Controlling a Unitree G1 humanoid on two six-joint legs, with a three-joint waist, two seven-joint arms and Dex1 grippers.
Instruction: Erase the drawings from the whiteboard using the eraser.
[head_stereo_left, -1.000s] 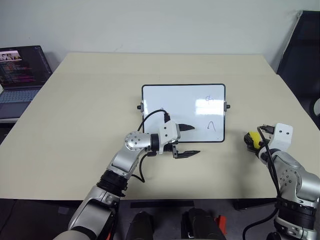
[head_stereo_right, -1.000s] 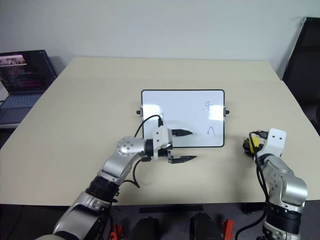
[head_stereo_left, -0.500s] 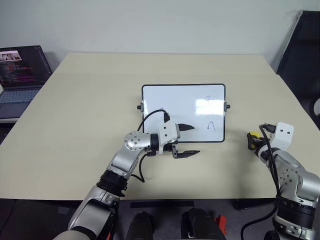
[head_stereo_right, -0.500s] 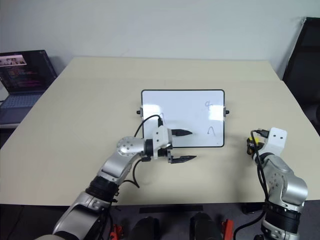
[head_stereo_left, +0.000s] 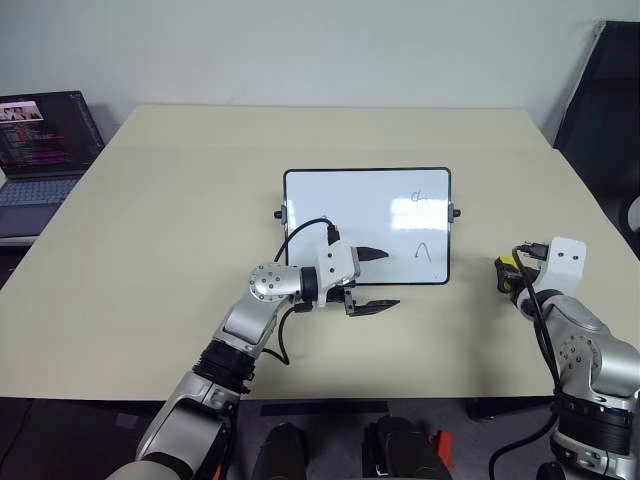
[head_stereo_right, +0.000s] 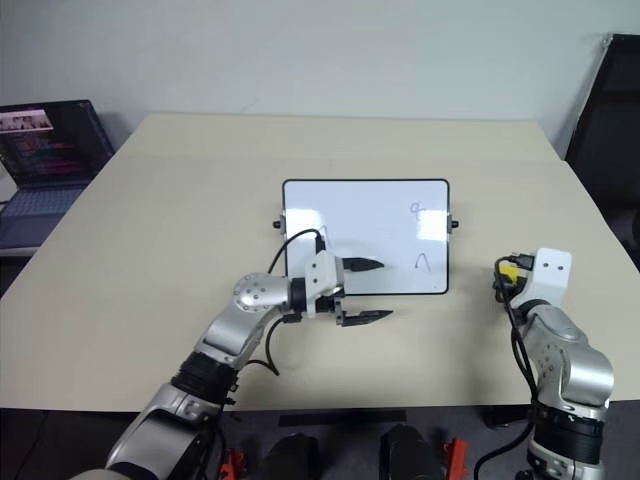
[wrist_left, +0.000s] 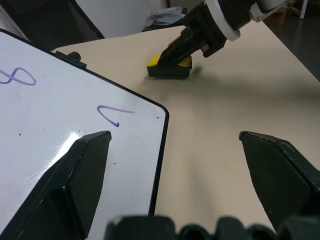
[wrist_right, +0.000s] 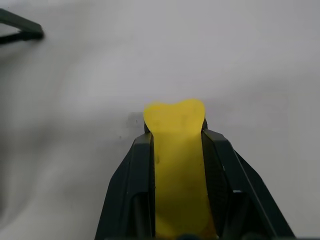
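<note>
The whiteboard (head_stereo_left: 367, 225) lies flat in the middle of the table, with a loop drawing (head_stereo_left: 420, 197) and a hook drawing (head_stereo_left: 423, 250) near its right side. Both marks, the loop (wrist_left: 15, 77) and the hook (wrist_left: 112, 111), are seen again in the left wrist view. My left gripper (head_stereo_left: 378, 280) stands open at the board's near edge, one finger over the board and the other over the table. To the right of the board, my right gripper (head_stereo_left: 508, 275) is shut on the yellow eraser (wrist_right: 177, 155), which sits just above the table (wrist_left: 169, 67).
An open laptop (head_stereo_left: 40, 150) sits off the table's far left corner. A dark chair (head_stereo_left: 600, 110) stands beyond the far right edge. Bare table (head_stereo_left: 180, 220) lies left of the board and in front of it.
My right gripper has shut on the eraser, which lay between its open fingers a second ago. The left arm has not moved.
</note>
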